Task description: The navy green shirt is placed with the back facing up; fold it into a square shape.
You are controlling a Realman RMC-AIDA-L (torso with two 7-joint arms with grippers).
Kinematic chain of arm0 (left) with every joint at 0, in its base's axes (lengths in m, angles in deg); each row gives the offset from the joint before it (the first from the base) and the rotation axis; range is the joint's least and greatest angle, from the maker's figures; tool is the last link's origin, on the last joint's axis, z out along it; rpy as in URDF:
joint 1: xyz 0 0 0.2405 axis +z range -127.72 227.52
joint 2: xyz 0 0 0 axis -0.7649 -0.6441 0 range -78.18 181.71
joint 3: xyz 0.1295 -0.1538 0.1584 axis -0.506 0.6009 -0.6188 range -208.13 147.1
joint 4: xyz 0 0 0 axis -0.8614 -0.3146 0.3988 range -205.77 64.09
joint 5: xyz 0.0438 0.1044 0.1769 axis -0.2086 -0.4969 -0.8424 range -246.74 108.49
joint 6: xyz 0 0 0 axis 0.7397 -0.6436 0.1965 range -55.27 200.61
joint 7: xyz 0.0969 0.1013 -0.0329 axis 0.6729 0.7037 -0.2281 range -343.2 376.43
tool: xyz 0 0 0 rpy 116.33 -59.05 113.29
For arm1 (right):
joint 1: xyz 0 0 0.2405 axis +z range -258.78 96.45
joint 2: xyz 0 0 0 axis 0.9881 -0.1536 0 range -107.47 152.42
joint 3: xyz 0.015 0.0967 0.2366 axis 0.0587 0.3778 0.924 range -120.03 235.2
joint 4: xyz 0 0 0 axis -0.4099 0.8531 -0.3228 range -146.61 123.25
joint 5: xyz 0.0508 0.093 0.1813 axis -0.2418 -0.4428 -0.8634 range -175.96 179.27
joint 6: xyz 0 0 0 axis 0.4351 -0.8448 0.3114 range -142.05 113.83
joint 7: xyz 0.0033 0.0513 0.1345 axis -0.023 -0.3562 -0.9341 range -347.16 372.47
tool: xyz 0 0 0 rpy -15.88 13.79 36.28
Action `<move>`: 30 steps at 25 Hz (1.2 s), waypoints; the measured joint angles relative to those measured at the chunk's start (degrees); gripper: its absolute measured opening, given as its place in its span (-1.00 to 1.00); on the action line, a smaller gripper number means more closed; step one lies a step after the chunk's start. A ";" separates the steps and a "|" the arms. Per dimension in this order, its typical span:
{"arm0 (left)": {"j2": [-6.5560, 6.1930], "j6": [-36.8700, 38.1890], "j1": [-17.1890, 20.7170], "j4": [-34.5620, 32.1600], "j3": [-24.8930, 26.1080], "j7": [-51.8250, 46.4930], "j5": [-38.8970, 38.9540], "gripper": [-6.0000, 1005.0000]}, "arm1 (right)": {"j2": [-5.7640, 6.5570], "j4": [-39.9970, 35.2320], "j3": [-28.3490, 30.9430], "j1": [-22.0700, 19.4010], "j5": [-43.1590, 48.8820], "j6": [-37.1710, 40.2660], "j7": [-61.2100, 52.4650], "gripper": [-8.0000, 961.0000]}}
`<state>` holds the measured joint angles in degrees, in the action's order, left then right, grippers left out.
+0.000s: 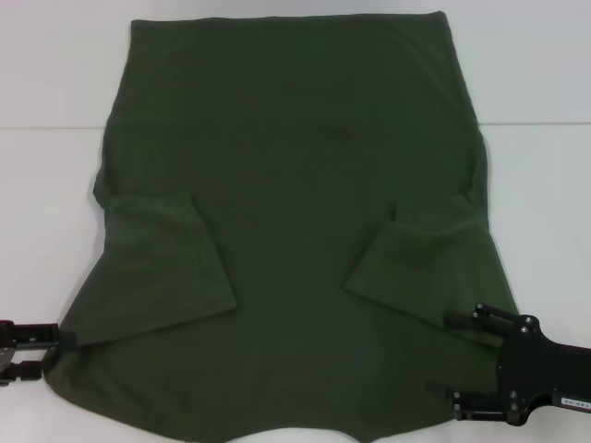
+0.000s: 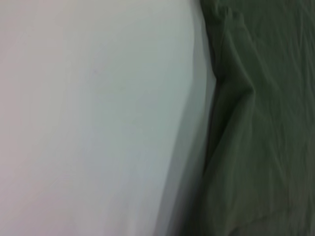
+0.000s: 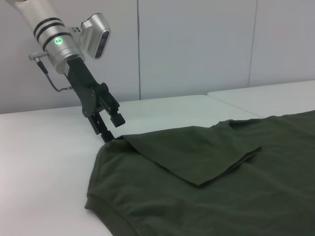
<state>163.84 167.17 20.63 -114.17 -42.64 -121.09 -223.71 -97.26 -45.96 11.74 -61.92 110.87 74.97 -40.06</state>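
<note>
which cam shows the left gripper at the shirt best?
Right wrist view: the whole left gripper shows side-on, tips down at the navy green shirt shoulder edge. Head view catches only part of it at the frame edge. Left wrist view shows just cloth and table.

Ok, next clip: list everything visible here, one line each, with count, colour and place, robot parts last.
navy green shirt: one, dark olive green, spread flat across the middle of the table, plain side up, both sleeves folded inward onto the body.
table: white surface under the shirt, with a seam line running across it; count of tops unclear.
wall: pale grey panels behind the table, seen in the right wrist view.
left gripper: one, black on a silver arm, at the shirt's near left corner, fingertips at the cloth edge.
right gripper: one, black, over the shirt's near right corner, fingers spread apart.
</note>
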 joint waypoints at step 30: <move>0.00 -0.05 -2.69 5.03 -1.60 -0.51 0.40 0.69 | -0.15 0.18 0.00 0.17 -0.05 0.46 -0.55 0.92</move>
<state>163.84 167.12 17.93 -109.14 -44.24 -121.60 -223.31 -97.41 -45.78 11.74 -61.75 110.81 75.44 -40.61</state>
